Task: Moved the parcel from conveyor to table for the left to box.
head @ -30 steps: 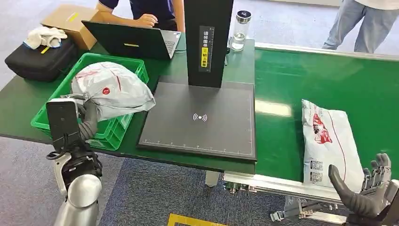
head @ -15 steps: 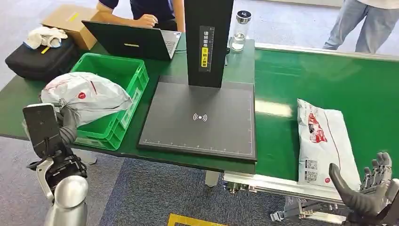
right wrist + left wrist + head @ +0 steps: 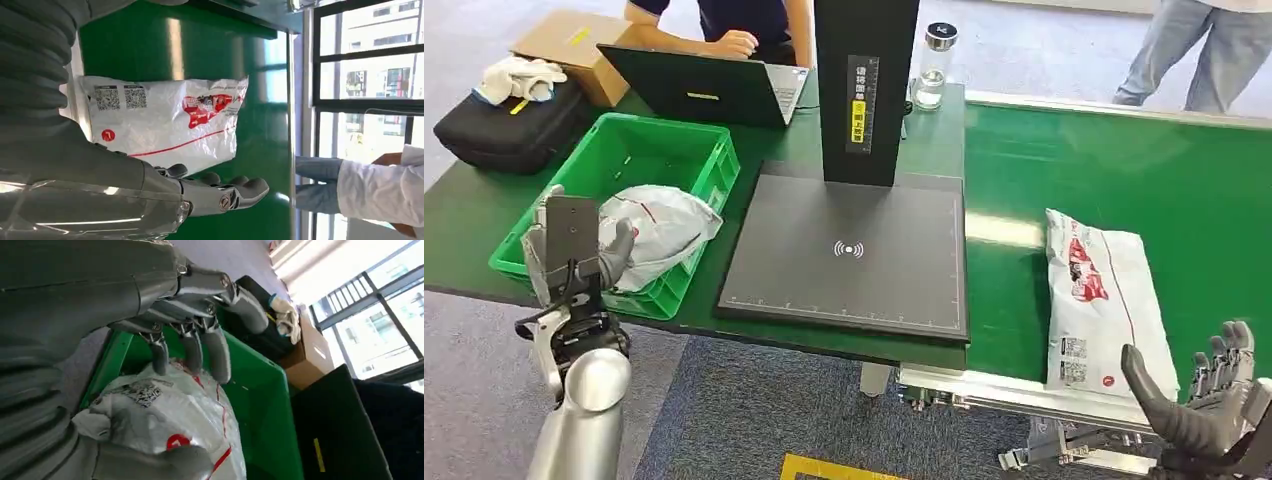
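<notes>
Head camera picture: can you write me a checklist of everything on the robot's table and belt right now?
Surface: dark green table with a black scanner pad; green conveyor beside it.
Job's things: one white parcel in the green crate; another parcel flat on the conveyor.
Clutter: laptop, water bottle, cardboard box, black case with a white cloth on it.
Hands: left hand open over the crate parcel; right hand open beside the conveyor parcel.
Cables: a short dark one beside the laptop, a black one looped at the left wrist.
Surroundings: one person at the laptop, another standing past the conveyor.
</notes>
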Motion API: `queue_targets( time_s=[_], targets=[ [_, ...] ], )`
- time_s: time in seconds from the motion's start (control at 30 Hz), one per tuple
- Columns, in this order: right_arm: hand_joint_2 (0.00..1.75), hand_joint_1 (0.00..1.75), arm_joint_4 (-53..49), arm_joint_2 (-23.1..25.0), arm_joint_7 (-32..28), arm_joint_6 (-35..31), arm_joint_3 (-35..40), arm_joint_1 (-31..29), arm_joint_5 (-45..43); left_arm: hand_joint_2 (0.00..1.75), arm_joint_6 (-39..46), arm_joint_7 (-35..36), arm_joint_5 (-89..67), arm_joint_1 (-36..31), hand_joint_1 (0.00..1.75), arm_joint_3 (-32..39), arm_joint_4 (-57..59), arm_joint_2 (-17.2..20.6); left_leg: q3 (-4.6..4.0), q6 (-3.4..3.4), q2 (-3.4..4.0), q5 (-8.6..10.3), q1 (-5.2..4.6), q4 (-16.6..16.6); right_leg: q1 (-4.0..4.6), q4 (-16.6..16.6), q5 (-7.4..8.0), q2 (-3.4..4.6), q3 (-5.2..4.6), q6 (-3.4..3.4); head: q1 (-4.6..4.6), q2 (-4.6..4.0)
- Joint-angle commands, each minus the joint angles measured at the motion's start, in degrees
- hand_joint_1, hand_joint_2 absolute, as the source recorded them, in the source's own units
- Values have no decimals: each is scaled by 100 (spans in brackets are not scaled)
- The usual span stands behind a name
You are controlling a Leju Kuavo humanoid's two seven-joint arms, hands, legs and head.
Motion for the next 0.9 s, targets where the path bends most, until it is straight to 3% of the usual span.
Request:
queue_targets(
  time_s=[0.03,0.9],
  targets=[
    [175,0,399,-175,11,-20,307,-302,8,175,-23,90,0,-110,0,-128,448,18,20,0,6,-3,0,-10,0,-10,0,7,18,-4,2,0],
    [175,0,367,-96,61,110,308,-225,85,175,-307,-236,478,690,0,-1143,-1377,98,29,-2,3,-9,1,-11,2,-12,-6,4,28,-7,2,0]
  ],
)
